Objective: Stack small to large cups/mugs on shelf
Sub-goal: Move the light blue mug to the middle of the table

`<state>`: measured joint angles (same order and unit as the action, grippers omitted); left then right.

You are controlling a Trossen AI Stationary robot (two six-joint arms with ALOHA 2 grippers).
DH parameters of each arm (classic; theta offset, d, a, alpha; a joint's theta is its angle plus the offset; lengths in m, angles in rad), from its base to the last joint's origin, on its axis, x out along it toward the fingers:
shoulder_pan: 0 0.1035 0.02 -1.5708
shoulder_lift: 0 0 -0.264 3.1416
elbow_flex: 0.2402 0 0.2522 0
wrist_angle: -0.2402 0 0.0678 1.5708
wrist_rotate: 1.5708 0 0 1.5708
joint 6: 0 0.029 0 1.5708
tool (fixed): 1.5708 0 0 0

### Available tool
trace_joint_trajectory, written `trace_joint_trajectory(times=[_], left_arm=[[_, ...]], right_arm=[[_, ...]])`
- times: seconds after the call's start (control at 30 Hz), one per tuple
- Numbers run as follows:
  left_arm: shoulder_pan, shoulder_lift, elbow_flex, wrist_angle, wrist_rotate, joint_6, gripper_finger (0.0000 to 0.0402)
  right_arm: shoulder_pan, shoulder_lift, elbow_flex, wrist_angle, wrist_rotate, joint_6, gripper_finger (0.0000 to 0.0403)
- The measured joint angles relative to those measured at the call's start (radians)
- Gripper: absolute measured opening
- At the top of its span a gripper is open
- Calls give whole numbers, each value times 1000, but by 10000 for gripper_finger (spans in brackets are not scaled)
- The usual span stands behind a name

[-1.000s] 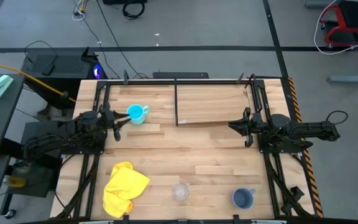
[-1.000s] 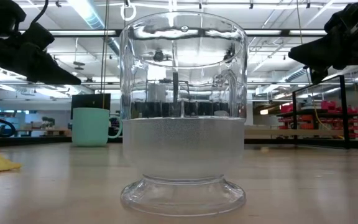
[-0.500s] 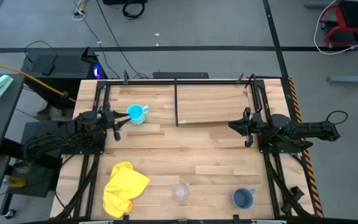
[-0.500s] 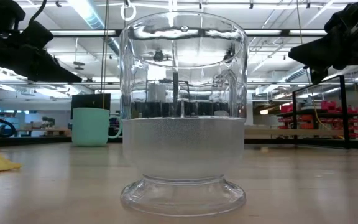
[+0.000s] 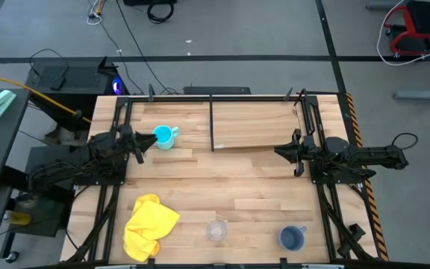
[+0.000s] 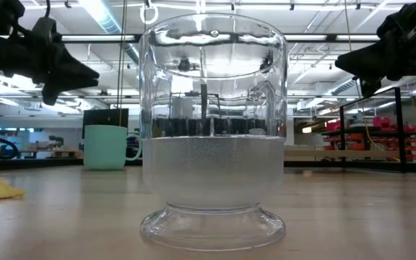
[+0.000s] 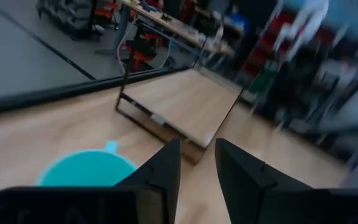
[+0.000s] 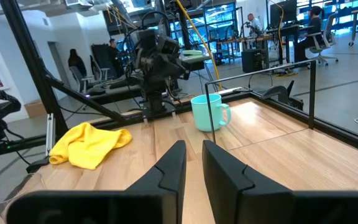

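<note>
Left gripper (image 5: 139, 144) shifted, cyan mug (image 5: 164, 137) just beyond jaws

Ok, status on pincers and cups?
Left pincer open beside cyan mug. Right pincer empty over shelf. Clear cup, grey-blue mug untouched.

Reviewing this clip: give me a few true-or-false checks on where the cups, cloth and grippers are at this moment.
1. The cyan mug stands on the shelf. False: it stands on the tabletop beside the shelf, which is bare.
2. The left gripper is next to the cyan mug, holding nothing. True.
3. The clear cup sits between the yellow cloth and the grey-blue mug. True.
4. The right gripper grips the grey-blue mug. False: it hangs empty by the shelf's edge, far from that mug.
5. The cups are already nested. False: all three stand apart.
</note>
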<state>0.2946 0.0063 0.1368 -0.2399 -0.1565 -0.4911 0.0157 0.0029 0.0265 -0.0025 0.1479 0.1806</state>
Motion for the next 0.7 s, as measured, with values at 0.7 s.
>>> trace_joint_trajectory(times=[0.7], left_arm=[[0, 51, 67, 257, -80, 185, 107]], right_arm=[[0, 0, 0, 0, 0, 0, 62]])
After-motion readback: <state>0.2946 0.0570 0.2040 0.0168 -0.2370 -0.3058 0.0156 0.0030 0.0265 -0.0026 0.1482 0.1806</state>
